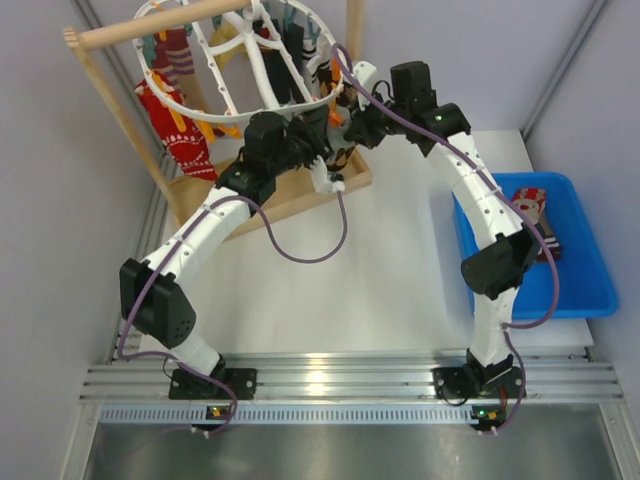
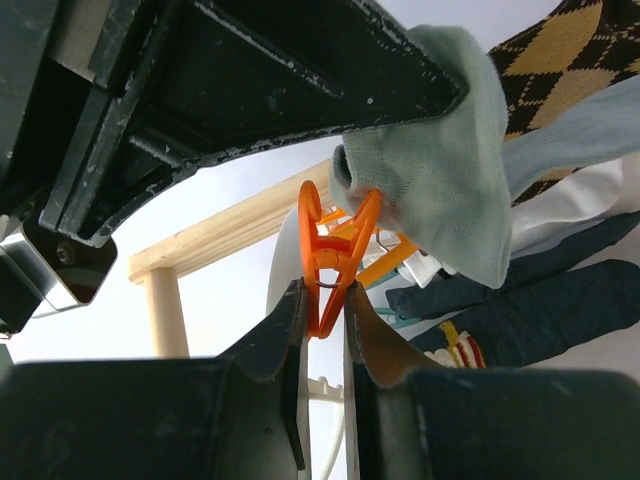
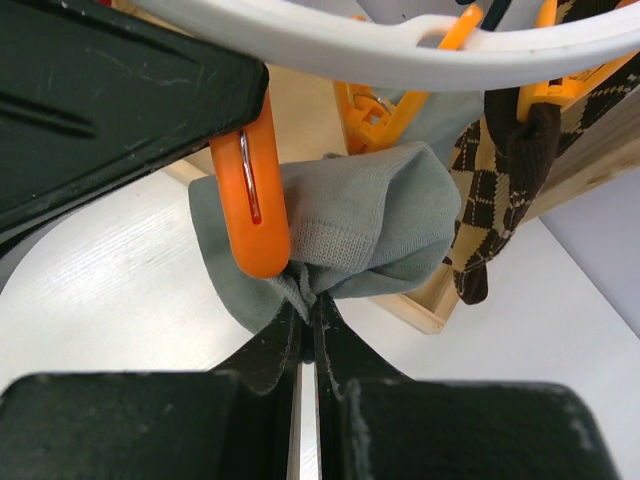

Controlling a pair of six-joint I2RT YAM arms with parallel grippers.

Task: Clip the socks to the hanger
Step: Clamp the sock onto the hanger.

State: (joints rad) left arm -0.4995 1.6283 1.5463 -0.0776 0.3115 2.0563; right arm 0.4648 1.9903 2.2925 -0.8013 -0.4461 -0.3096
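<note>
My right gripper is clenched on the plain grey fabric sock; left gripper squeezes the orange plastic clip; sock looks light and floppy, so I'd grab bunched folds.

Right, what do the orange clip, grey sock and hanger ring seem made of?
Clip: likely plastic, glossy, with a metal spring wire. Sock: knitted fabric, matt, fine ribs visible. Ring: probably plastic, smooth, white, moulded-looking.
</note>
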